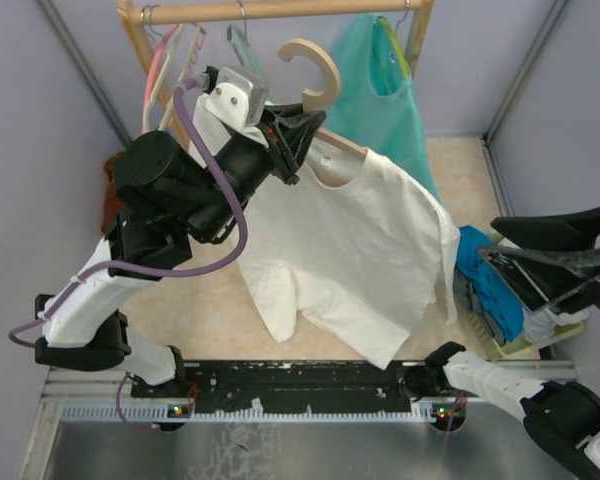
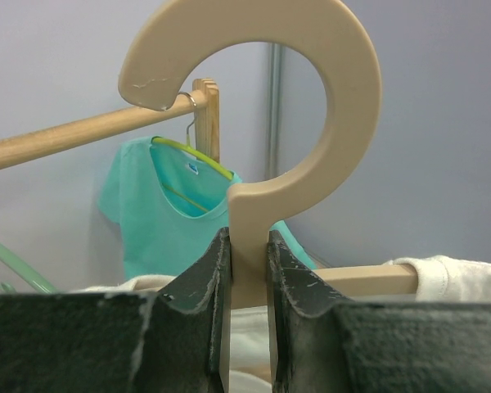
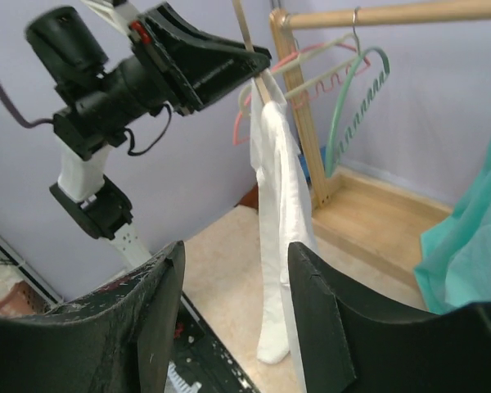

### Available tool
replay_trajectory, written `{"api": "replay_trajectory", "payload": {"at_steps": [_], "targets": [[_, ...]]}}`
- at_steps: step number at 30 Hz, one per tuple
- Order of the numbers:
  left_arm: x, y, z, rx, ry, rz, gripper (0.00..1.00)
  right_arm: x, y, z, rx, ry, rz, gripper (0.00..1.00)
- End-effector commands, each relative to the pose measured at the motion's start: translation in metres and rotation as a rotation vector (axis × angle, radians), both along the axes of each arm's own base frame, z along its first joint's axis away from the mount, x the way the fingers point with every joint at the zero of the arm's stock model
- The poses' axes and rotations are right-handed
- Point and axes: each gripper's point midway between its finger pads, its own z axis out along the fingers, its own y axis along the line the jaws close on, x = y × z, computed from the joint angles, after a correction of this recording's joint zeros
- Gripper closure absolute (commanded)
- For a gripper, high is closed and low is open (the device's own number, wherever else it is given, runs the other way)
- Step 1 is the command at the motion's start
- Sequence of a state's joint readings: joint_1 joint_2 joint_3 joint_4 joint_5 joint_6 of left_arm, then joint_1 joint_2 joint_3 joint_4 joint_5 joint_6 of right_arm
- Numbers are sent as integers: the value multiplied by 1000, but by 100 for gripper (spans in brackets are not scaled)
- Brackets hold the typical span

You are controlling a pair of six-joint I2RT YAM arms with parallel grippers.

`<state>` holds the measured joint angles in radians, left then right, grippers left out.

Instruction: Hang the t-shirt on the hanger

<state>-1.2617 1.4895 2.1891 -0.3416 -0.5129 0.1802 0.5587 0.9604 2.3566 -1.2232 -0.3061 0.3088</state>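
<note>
Beige hanger (image 2: 344, 106), hook up, bar level, t-shirt (image 1: 365, 240) draped; neck clenched in my left gripper (image 2: 248, 246); right gripper (image 3: 237, 250) released.

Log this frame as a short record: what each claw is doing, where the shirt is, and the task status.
left claw: shut on the hanger at its neck
right claw: open, empty
t-shirt: on the hanger, hanging down
hanger: held up, hook not on the rail
rail: teal top hangs from it
status: shirt looks placed
</note>
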Motion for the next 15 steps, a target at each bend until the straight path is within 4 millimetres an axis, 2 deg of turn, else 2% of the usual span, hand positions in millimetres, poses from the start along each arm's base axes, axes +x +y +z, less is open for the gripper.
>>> {"api": "replay_trajectory", "payload": {"at_steps": [1, 7, 15], "targets": [[-14, 20, 30, -82, -37, -38, 85, -8, -6, 17, 48, -64, -8, 46], [-24, 17, 22, -32, -24, -105, 85, 17, 1, 17, 25, -70, -49, 47], [-32, 2, 5, 13, 9, -179, 85, 49, 35, 9, -31, -51, 21, 49]]}}
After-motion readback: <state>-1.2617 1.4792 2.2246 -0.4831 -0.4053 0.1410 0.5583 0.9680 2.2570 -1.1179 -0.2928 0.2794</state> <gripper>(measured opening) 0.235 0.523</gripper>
